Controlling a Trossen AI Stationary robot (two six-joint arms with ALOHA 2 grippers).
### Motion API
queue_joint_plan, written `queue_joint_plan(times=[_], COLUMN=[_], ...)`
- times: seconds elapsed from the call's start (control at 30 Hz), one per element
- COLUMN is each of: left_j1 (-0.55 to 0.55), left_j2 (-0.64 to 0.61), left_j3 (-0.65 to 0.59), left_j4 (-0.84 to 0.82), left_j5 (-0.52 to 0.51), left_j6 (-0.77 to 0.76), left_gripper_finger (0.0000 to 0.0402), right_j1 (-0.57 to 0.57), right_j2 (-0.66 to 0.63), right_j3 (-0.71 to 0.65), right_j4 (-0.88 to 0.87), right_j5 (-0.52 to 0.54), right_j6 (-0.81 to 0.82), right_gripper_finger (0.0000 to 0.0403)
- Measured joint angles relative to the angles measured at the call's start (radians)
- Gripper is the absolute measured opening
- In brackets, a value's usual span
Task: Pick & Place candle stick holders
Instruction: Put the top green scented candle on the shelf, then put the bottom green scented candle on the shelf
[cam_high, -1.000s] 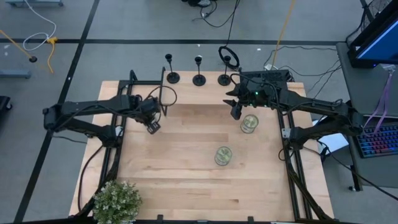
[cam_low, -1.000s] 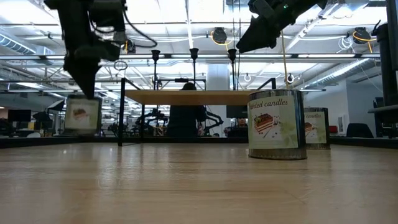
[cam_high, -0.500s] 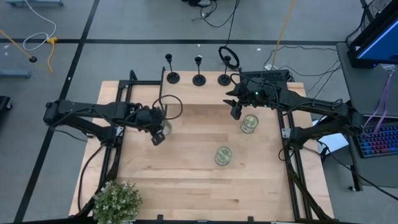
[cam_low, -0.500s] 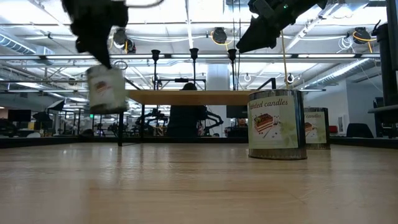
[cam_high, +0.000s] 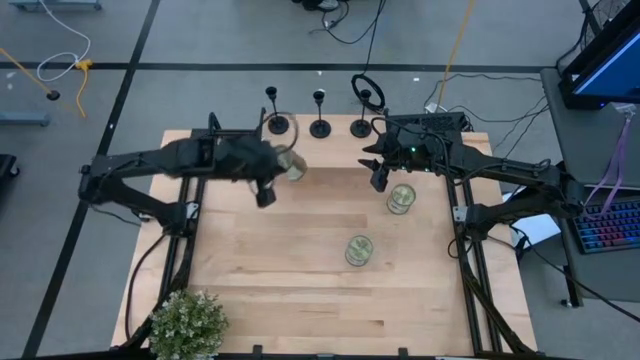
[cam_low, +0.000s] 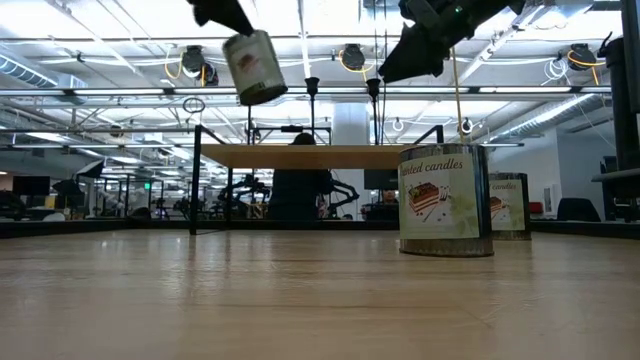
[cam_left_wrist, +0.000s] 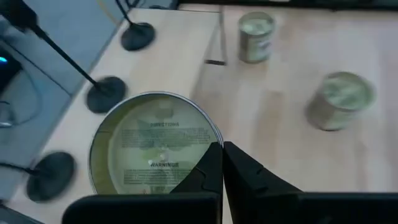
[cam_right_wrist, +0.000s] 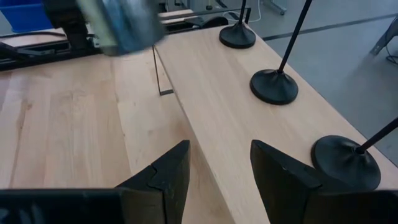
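Three black candle stick holders (cam_high: 277, 124) (cam_high: 319, 127) (cam_high: 361, 126) stand on their disc bases along the table's far edge. Their bases also show in the left wrist view (cam_left_wrist: 107, 94) and the right wrist view (cam_right_wrist: 273, 86). My left gripper (cam_high: 272, 178) is shut on a candle tin (cam_high: 291, 166), held high near the left holder; the tin also shows in the low view (cam_low: 253, 66). My right gripper (cam_high: 378, 180) is open and empty, above the table near the right holder; its own view (cam_right_wrist: 217, 168) shows it too. My left gripper holds the candle tin at the edge of its round labelled face (cam_left_wrist: 200, 132). The fingers (cam_left_wrist: 208, 171) stand almost together, and they hide the exact place of contact. The tin is lifted clear of the table and hangs tilted below the gripper (cam_low: 222, 14).
Two more candle tins stand on the wooden table (cam_high: 300, 290), one by my right gripper (cam_high: 401, 198) and one mid-table (cam_high: 358, 250). A leafy potted plant (cam_high: 187, 325) stands at the near left corner. Black frame posts run along both sides.
My left gripper has risen and gone toward the table's far edge and right, toward the candle stick holders. It carries the tin from just above the table to high up, and the tin has tipped.
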Motion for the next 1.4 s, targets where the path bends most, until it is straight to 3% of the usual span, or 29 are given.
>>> queue_joint_plan(times=[0.27, 0.5, 0.77, 1.07, 1.4], left_j1=[0.218, 0.323, 0.333, 0.308, 0.279], left_j2=[0.194, 0.235, 0.218, 0.202, 0.202], left_j3=[0.178, 0.188, 0.188, 0.188, 0.187], left_j4=[-0.202, -0.229, -0.222, -0.222, -0.222], left_j5=[0.058, 0.111, 0.112, 0.11, 0.107], left_j6=[0.086, 0.098, 0.134, 0.138, 0.179], left_gripper_finger=[0.0001, 0.0001, 0.0001, 0.0033, 0.0096], right_j1=[0.0, 0.0, 0.0, 0.009, 0.163], right_j2=[0.0, 0.0, 0.0, 0.0, 0.0], right_j3=[0.0, 0.0, 0.0, 0.0, 0.0], right_j4=[0.008, 0.004, 0.003, -0.054, -0.072], right_j5=[-0.002, -0.002, -0.003, -0.003, -0.108], right_j6=[0.0, 0.0, 0.0, 0.0, -0.131], right_gripper_finger=[0.016, 0.016, 0.016, 0.016, 0.0164])
